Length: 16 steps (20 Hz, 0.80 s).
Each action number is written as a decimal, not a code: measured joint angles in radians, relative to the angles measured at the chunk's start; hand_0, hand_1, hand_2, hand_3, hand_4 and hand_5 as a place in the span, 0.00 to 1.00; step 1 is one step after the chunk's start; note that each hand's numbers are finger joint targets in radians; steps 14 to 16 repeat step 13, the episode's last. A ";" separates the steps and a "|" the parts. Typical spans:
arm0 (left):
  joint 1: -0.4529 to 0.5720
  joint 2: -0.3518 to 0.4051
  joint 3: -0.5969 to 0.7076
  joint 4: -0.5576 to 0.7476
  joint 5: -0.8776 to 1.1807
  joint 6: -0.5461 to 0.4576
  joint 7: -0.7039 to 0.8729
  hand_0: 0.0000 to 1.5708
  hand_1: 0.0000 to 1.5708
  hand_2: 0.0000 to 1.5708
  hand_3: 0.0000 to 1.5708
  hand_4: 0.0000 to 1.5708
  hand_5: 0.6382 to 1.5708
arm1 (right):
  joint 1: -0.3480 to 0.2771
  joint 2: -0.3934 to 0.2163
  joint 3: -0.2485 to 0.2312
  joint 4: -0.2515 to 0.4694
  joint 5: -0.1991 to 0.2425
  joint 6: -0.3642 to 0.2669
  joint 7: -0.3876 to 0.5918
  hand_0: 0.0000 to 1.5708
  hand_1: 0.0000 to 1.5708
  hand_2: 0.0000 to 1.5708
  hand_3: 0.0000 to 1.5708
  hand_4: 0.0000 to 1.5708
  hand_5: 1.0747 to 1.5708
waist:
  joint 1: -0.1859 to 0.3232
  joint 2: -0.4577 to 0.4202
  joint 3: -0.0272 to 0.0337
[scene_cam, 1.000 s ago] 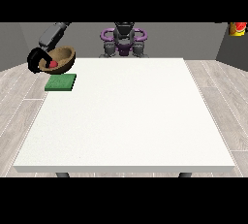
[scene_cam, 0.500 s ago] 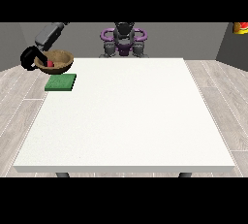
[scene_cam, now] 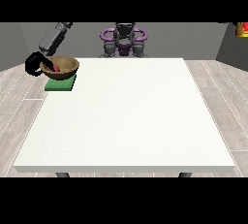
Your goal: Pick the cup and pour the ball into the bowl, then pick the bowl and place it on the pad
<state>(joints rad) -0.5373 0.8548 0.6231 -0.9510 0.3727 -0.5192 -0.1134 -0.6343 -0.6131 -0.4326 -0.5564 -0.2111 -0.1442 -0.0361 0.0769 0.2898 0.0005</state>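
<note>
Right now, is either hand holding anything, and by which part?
The hand at the view's left holds the brown bowl by its left rim, over the green pad. A red ball is inside. Another hand shows in part at the top right edge, holding a red and yellow cup.

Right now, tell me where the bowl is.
In the front view the brown bowl is at the table's far left corner, over the green pad, with the hand at the view's left on its rim.

The hand at the view's left [scene_cam: 36, 65] is carrying the brown bowl by its rim, a red ball [scene_cam: 56, 67] lying inside, over the green pad [scene_cam: 60, 84] at the white bench's [scene_cam: 126, 121] far corner.
</note>
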 measured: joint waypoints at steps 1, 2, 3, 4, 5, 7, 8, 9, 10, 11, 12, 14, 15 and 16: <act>-0.001 0.002 -0.004 0.003 -0.003 0.005 0.002 0.00 0.00 0.00 0.00 0.76 1.00 | -0.004 0.000 0.008 -0.001 0.008 -0.011 0.001 0.59 0.59 0.70 0.66 0.10 0.88 | -0.002 -0.005 -0.0003; -0.001 0.012 0.000 0.014 -0.001 -0.001 -0.003 0.00 0.00 0.00 0.00 0.76 1.00 | -0.002 -0.002 0.013 -0.001 0.011 -0.004 0.002 0.41 0.41 0.44 0.64 0.00 0.80 | -0.004 -0.006 -0.0004; 0.003 0.008 -0.003 0.013 -0.003 -0.001 -0.012 0.00 0.00 0.00 0.00 0.76 1.00 | -0.005 -0.009 0.021 0.002 0.019 0.002 0.011 0.12 0.12 0.26 0.50 0.00 0.76 | 0.000 -0.005 -0.0002; 0.009 0.002 -0.002 0.013 -0.004 -0.003 -0.029 0.00 0.00 0.00 0.00 0.76 1.00 | -0.003 -0.014 0.027 0.005 0.023 0.015 0.007 0.00 0.00 0.13 0.00 0.00 0.74 | 0.004 0.005 -0.0004; 0.005 -0.003 -0.008 0.000 -0.003 0.005 -0.022 0.00 0.00 0.00 0.00 0.77 1.00 | -0.009 -0.022 0.038 0.013 0.034 0.025 0.016 0.00 0.00 0.00 0.00 0.00 0.73 | 0.011 0.005 -0.0001; -0.004 0.003 -0.011 0.004 0.002 0.006 -0.016 0.00 0.00 0.00 0.00 0.77 1.00 | -0.015 -0.013 0.063 0.013 0.053 0.034 0.018 0.00 0.00 0.00 0.00 0.00 0.67 | 0.011 0.003 -0.0002; 0.000 -0.006 -0.019 -0.010 0.000 0.015 -0.008 0.00 0.00 0.00 0.00 0.76 1.00 | -0.011 -0.007 0.072 0.022 0.060 0.037 0.017 0.00 0.00 0.00 0.00 0.00 0.66 | 0.014 -0.008 -0.0003; 0.001 -0.021 -0.031 -0.034 0.005 0.022 0.010 0.00 0.00 0.00 0.00 0.76 1.00 | -0.009 -0.006 0.078 0.035 0.068 0.038 0.017 0.00 0.00 0.00 0.00 0.00 0.67 | 0.019 -0.023 0.0001; 0.006 -0.039 -0.043 -0.057 0.003 0.034 0.015 0.00 0.00 0.00 0.00 0.76 1.00 | -0.009 -0.012 0.083 0.044 0.074 0.048 0.019 0.00 0.00 0.00 0.00 0.00 0.65 | 0.021 -0.033 0.0005; 0.004 -0.047 -0.051 -0.062 0.000 0.044 0.023 0.00 0.00 0.00 0.00 0.76 1.00 | -0.019 -0.020 0.092 0.043 0.080 0.058 0.037 0.00 0.00 0.00 0.00 0.00 0.66 | 0.016 -0.044 0.0006; 0.003 -0.050 -0.056 -0.062 -0.001 0.051 0.031 0.00 0.00 0.00 0.00 0.76 1.00 | -0.024 -0.027 0.100 0.043 0.085 0.067 0.057 0.00 0.00 0.00 0.00 0.00 0.62 | 0.011 -0.059 0.0002; 0.009 -0.055 -0.061 -0.055 -0.004 0.051 0.031 0.00 0.00 0.00 0.00 0.76 1.00 | -0.028 -0.035 0.109 0.037 0.091 0.075 0.077 0.00 0.00 0.00 0.00 0.13 0.61 | 0.006 -0.077 0.0002; 0.009 -0.055 -0.061 -0.055 -0.004 0.051 0.031 0.00 0.00 0.00 0.00 0.76 1.00 | -0.028 -0.035 0.109 0.037 0.091 0.075 0.077 0.00 0.00 0.00 0.00 0.13 0.61 | 0.006 -0.077 0.0002; 0.009 -0.055 -0.061 -0.055 -0.004 0.051 0.031 0.00 0.00 0.00 0.00 0.76 1.00 | -0.028 -0.035 0.109 0.037 0.091 0.075 0.077 0.00 0.00 0.00 0.00 0.13 0.61 | 0.006 -0.077 0.0002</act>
